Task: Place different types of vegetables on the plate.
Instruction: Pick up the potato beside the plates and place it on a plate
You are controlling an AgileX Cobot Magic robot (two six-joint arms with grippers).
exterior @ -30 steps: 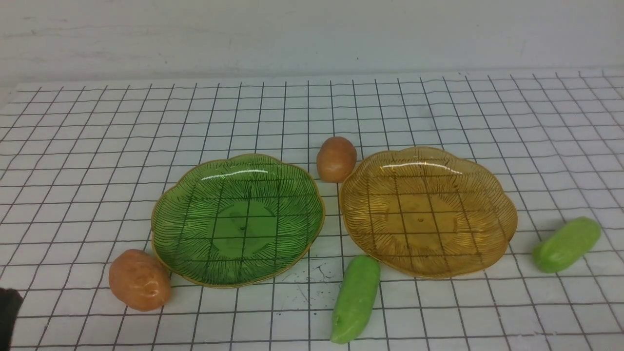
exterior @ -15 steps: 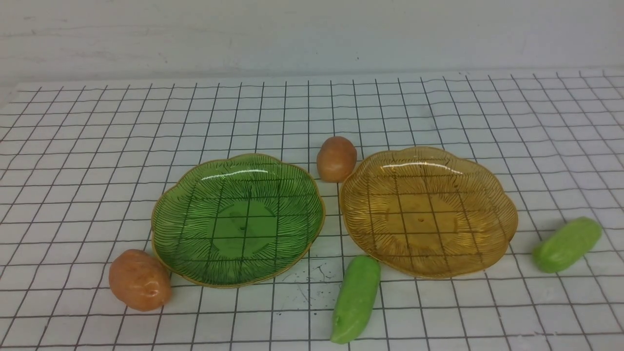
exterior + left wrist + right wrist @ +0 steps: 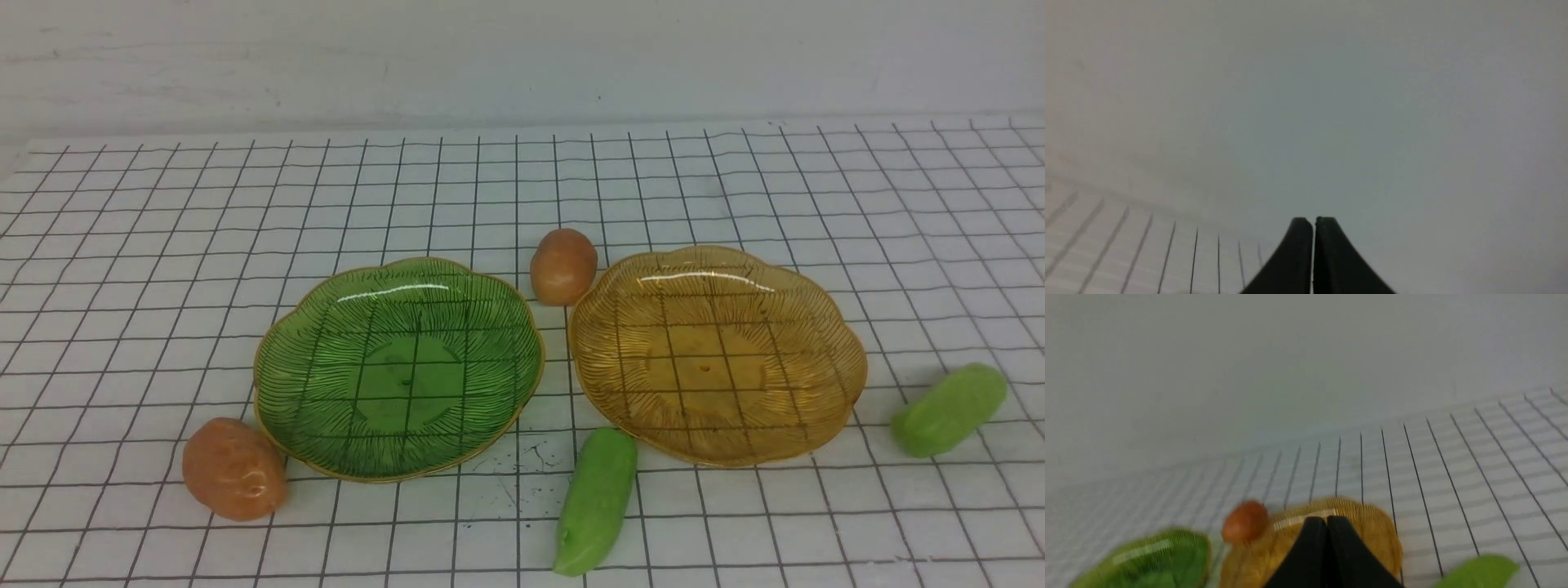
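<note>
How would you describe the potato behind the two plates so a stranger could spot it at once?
On the gridded table, find the green plate and the amber plate side by side. At the far end of the gap between them sits an orange-brown potato. The other potato lies at the green plate's near left corner; this one is the farther of the two.
</note>
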